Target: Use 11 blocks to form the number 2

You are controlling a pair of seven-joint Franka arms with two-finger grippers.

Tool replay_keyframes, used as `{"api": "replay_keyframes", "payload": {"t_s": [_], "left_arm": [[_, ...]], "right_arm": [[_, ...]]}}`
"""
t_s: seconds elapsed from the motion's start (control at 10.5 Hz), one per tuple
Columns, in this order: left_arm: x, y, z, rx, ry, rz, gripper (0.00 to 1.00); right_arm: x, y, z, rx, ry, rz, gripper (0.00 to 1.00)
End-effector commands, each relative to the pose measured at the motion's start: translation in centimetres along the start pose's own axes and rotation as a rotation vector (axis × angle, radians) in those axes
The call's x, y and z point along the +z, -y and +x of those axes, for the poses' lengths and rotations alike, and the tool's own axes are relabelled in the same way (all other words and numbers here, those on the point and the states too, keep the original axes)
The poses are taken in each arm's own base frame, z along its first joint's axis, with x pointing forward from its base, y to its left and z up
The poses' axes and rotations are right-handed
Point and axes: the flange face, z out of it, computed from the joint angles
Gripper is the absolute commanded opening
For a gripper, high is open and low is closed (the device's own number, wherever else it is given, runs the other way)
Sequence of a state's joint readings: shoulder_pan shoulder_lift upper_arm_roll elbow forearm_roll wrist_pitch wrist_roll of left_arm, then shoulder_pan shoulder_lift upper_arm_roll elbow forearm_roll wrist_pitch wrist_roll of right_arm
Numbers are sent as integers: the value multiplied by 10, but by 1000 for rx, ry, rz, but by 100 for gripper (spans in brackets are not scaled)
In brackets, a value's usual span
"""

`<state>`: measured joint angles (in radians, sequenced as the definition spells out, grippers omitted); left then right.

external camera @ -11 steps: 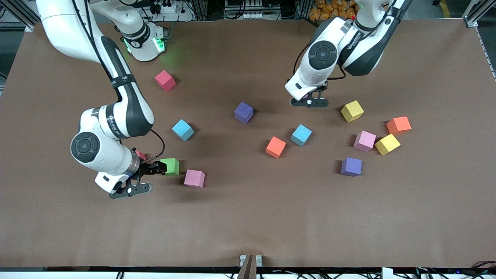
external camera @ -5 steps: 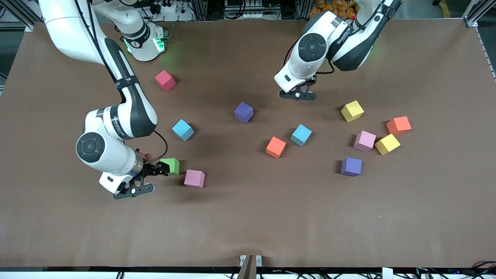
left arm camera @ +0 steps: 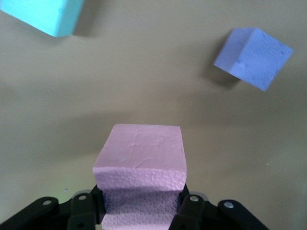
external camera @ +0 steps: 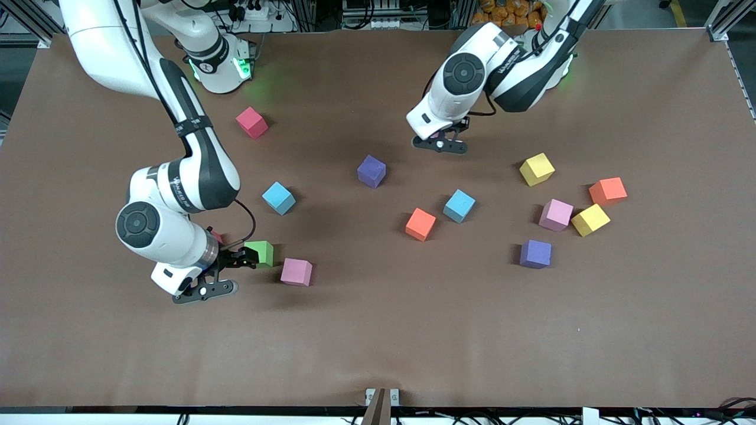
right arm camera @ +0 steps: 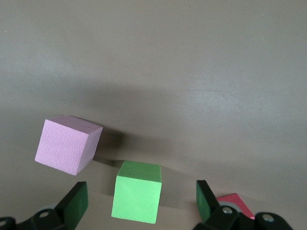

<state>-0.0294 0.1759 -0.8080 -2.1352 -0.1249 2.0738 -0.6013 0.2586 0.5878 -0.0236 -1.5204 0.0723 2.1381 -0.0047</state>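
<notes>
Brown table (external camera: 378, 342) strewn with blocks, left gripper (left arm camera: 144, 211) jaws clamping pink block (left arm camera: 141, 167), right gripper (right arm camera: 139, 203) jaws wide open above green block (right arm camera: 137, 197)

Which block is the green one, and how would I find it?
Look toward the right arm's end of the table, where the open right gripper hangs high. The green block sits on the table below its fingers, beside a pink block. It is the only green cube.
</notes>
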Motion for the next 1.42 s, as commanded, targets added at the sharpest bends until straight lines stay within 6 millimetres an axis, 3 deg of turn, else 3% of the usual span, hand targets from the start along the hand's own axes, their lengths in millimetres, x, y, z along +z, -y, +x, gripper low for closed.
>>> {"api": "replay_keyframes", "payload": {"t_s": [0.0,0.47,0.66,0.95,1.33], "left_arm": [[29,-32,-15,-20,22,-4,24],[95,-90,-41,-104,32,-16,23],[121,-108,-41,-149,31,0,23],[142,-136,-33,-220,57,-9,23],[162,-142,-35,-216,52,28,23]], "right_arm": [[2,2,3,15,-8,9,100],[13,1,5,16,-10,7,100],[12,2,5,15,-13,8,100],[15,4,3,-5,-2,5,100],[16,-6,2,-95,14,5,100]]}}
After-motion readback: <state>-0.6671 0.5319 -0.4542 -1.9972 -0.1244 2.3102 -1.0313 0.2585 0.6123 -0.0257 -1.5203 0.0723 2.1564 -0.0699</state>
